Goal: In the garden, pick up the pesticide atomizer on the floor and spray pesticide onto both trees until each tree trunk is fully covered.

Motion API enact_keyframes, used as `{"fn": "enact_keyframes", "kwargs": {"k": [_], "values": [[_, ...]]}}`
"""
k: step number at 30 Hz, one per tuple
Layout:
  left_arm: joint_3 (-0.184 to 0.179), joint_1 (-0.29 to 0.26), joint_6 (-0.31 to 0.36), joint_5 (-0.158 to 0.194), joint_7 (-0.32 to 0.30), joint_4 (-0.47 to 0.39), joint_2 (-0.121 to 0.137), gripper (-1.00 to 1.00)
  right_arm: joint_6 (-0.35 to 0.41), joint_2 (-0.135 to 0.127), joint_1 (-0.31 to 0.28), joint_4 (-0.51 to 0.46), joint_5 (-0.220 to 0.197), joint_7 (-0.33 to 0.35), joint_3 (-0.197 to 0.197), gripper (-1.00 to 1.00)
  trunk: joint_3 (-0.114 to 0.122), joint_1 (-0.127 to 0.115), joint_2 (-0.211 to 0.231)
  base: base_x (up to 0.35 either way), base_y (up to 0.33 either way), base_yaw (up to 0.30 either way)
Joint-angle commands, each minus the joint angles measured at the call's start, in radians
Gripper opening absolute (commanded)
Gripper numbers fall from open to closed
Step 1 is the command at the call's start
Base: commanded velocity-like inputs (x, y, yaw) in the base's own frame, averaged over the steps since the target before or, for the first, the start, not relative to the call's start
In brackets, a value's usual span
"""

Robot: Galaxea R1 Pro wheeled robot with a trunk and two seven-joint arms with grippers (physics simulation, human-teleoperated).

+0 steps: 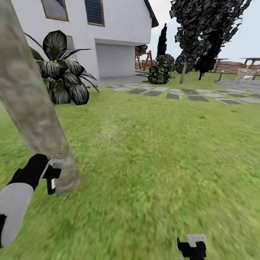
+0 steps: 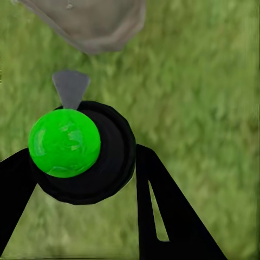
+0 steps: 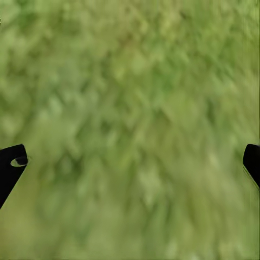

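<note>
A thick grey-brown tree trunk leans across the left of the head view and meets the lawn by my left gripper. That gripper is shut on the pesticide atomizer. In the left wrist view the atomizer is a black round body with a bright green cap and a grey nozzle, held between my black fingers, the nozzle aimed toward the trunk's base. A few whitish pesticide specks float above the nozzle. My right gripper hangs open over bare grass.
A dark broad-leaved plant stands behind the trunk, in front of a white house. Grey stepping stones cross the lawn farther back. Dark trees, a bush and a slatted fence lie at the far right.
</note>
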Motion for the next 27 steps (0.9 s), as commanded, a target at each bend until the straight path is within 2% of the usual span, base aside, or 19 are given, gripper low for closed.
{"fn": "enact_keyframes", "kwargs": {"k": [1,10,14,16,27], "values": [[0.004,-0.001,0.003,-0.011,-0.009,-0.001,-0.001,-1.0,-0.003,0.0,0.0,0.0,-0.01,-0.001,0.009,1.0,-0.001,0.0,0.0,0.084,-0.271,0.274],[0.01,0.014,0.001,-0.011,-0.005,0.012,0.008,-1.0,-0.003,0.0,0.0,0.0,-0.01,-0.001,0.009,1.0,-0.001,0.0,0.0,0.089,-0.272,0.276],[0.042,0.069,-0.007,-0.01,-0.004,0.015,0.005,-1.0,-0.003,0.0,0.0,0.0,-0.01,0.0,0.009,1.0,-0.001,0.0,0.0,0.138,-0.268,0.275],[0.06,0.075,-0.009,-0.009,-0.004,0.015,0.002,-1.0,-0.003,0.0,0.0,0.0,-0.01,0.0,0.009,1.0,-0.001,0.0,0.0,0.191,-0.24,0.207],[0.075,0.1,-0.013,-0.01,-0.001,0.043,0.002,-1.0,-0.003,-0.002,0.0,0.0,-0.01,0.0,0.009,1.0,-0.001,0.0,0.0,0.224,-0.211,0.019]]}}
